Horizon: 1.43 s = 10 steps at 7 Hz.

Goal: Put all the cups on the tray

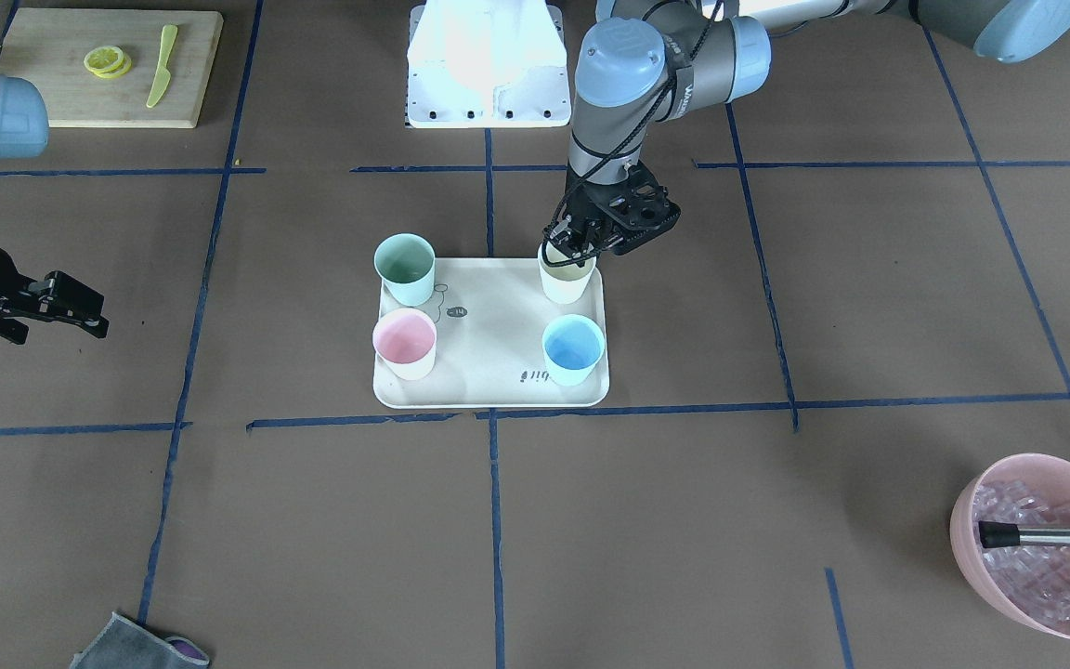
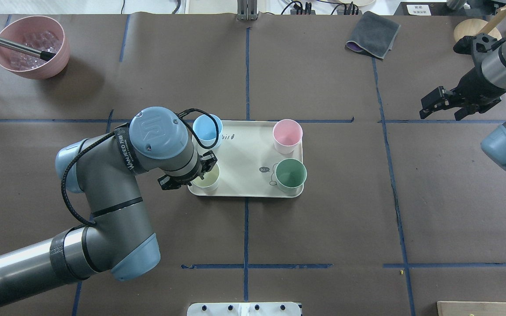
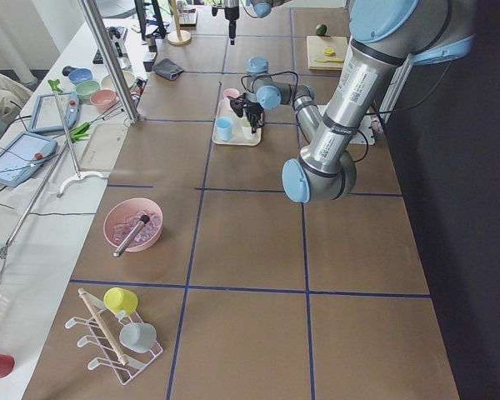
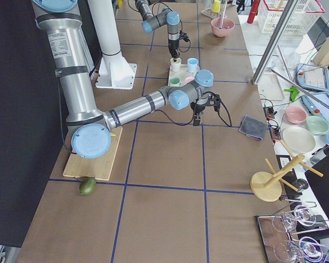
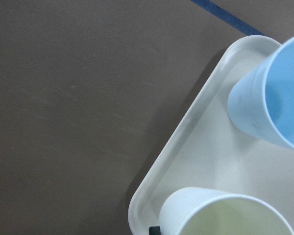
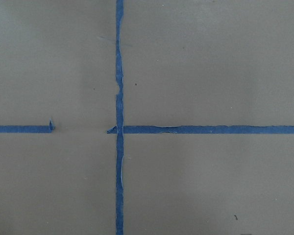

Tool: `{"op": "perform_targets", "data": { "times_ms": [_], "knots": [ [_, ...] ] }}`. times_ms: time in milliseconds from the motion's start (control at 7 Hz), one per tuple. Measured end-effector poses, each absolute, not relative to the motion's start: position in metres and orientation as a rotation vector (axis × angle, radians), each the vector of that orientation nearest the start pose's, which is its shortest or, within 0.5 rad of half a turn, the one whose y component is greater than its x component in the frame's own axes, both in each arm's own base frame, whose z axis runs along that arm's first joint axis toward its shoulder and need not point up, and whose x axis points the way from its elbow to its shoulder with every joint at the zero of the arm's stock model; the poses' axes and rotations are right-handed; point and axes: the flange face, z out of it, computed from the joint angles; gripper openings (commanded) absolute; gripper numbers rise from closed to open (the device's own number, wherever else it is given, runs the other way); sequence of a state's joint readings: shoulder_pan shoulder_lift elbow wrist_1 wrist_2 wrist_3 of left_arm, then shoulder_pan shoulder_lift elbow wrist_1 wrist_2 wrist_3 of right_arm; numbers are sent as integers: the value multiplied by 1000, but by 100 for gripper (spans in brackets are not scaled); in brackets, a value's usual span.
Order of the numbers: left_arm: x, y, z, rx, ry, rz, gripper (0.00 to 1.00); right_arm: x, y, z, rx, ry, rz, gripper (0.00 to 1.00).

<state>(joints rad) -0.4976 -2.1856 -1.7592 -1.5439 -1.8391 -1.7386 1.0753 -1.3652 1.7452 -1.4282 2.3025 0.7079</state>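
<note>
All four cups stand on the cream tray (image 1: 498,334) at the table's middle: mint green (image 1: 405,268), pink (image 1: 404,342), light blue (image 1: 573,348) and cream-white (image 1: 565,283), one near each corner. My left gripper (image 1: 570,246) comes down onto the rim of the cream-white cup (image 2: 209,180) and is opening to let go of its wall. The left wrist view shows that cup (image 5: 225,215) at the bottom and the blue cup (image 5: 269,103) beside it on the tray (image 5: 186,142). My right gripper (image 1: 94,313) is open and empty, well away from the tray (image 2: 248,162), over bare table.
A pink bowl of ice cubes (image 1: 1046,548) with a metal handle in it sits at a far corner. A wooden cutting board (image 1: 108,65) with lemon slices and a knife is near the robot's base. A grey cloth (image 1: 140,646) lies at the table's far edge.
</note>
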Motion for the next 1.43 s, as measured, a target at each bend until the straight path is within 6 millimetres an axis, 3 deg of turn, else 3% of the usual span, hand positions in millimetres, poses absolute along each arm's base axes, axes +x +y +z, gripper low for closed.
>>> {"op": "perform_targets", "data": {
  "times_ms": [143, 286, 571, 714, 1000, 1286, 1429],
  "knots": [
    [508, -410, 222, -106, 823, -488, 100, -214, -537, 449, 6, -869, 6, 100],
    [469, -416, 225, -87, 829, -421, 100, -213, -536, 451, 6, -867, 4, 100],
    [361, -429, 263, -36, 808, -222, 100, -196, -535, 468, 20, -855, -34, 100],
    [308, -440, 296, 0, 783, -122, 100, -170, -535, 484, 43, -844, -67, 100],
    [199, -465, 368, 44, 761, 65, 100, -99, -532, 521, 86, -803, -134, 100],
    [84, -491, 459, 92, 728, 208, 100, -14, -522, 556, 93, -755, -242, 100],
    [31, -503, 510, 95, 710, 247, 100, 22, -506, 579, 86, -746, -289, 100]
  ]
}}
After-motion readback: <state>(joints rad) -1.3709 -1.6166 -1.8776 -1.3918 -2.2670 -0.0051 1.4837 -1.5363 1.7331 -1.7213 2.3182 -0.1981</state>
